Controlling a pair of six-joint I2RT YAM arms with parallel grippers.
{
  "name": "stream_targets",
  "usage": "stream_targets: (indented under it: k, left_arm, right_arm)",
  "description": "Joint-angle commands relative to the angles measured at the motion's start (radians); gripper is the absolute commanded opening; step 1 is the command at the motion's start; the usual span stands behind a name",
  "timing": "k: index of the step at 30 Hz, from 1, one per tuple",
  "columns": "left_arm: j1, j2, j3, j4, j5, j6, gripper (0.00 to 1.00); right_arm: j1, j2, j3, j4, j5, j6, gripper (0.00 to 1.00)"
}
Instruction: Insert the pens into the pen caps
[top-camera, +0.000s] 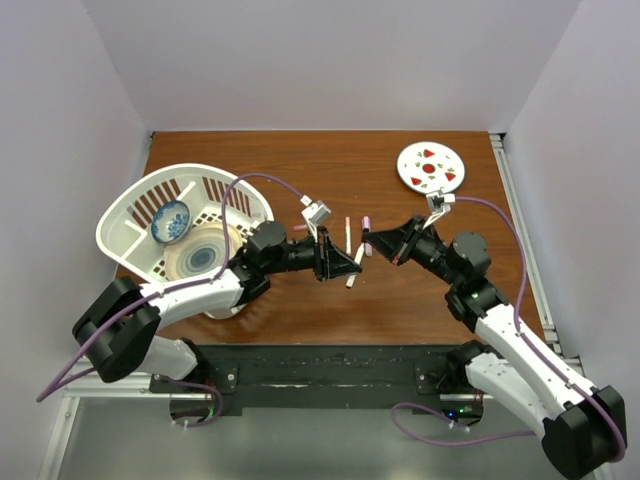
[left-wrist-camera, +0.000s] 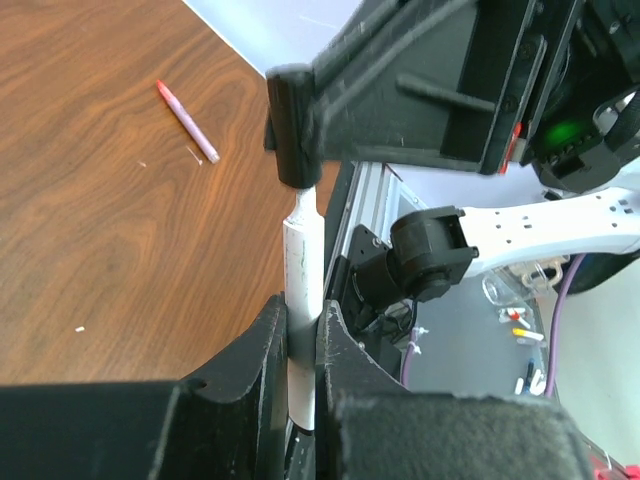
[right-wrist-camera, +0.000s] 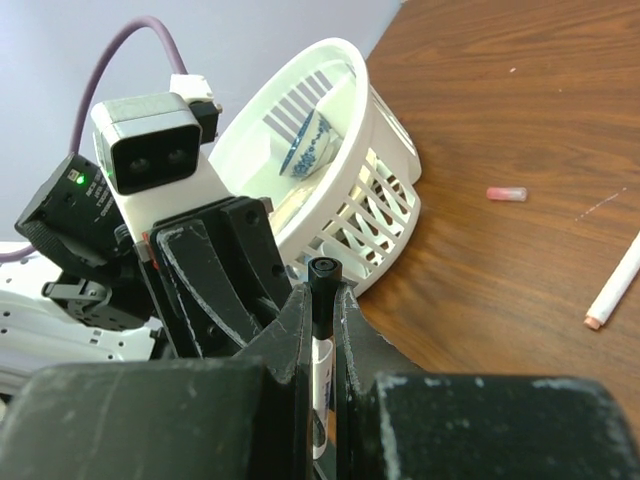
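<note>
Pen (left-wrist-camera: 302, 262), likely light, stiff and slick, sits clamped mid-body in the left jaws, right of the basket (top-camera: 118, 224); right jaws pinch the black cap (right-wrist-camera: 322, 285).

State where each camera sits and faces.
Top external: above, behind the bases, looking down on the table; both arms show.
Left wrist: on the left arm, looking over the left gripper and its white pen at the right gripper.
Right wrist: on the right arm, looking over its fingers at the left wrist camera and basket.
Shared: both wrist views show the black cap.
</note>
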Motion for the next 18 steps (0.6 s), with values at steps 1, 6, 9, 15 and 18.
stream_targets:
  k: [1, 6, 9, 15, 18]
  left_arm:
    - [0.0, -0.01, 0.055, 0.083, -0.024, 0.026, 0.0]
    - [0.012, -0.004, 0.058, 0.123, -0.041, -0.007, 0.0]
    - [0.022, -0.006, 0.058, 0.145, -0.038, -0.017, 0.0]
    - [0.028, -0.033, 0.051, 0.161, -0.01, -0.004, 0.0]
    - [0.026, -0.062, 0.029, 0.149, 0.008, 0.007, 0.0]
  right_arm:
    - [0.017, 0.007, -0.045, 0.096, -0.05, 0.047, 0.0]
    - [0.033, -0.025, -0.164, 0.265, -0.071, 0.092, 0.0]
    - [0.034, -0.054, -0.209, 0.311, -0.087, 0.109, 0.0]
    - [0.036, -0.105, -0.192, 0.19, -0.101, 0.092, 0.25]
    - [0.034, -0.148, -0.141, 0.093, -0.055, 0.095, 0.56]
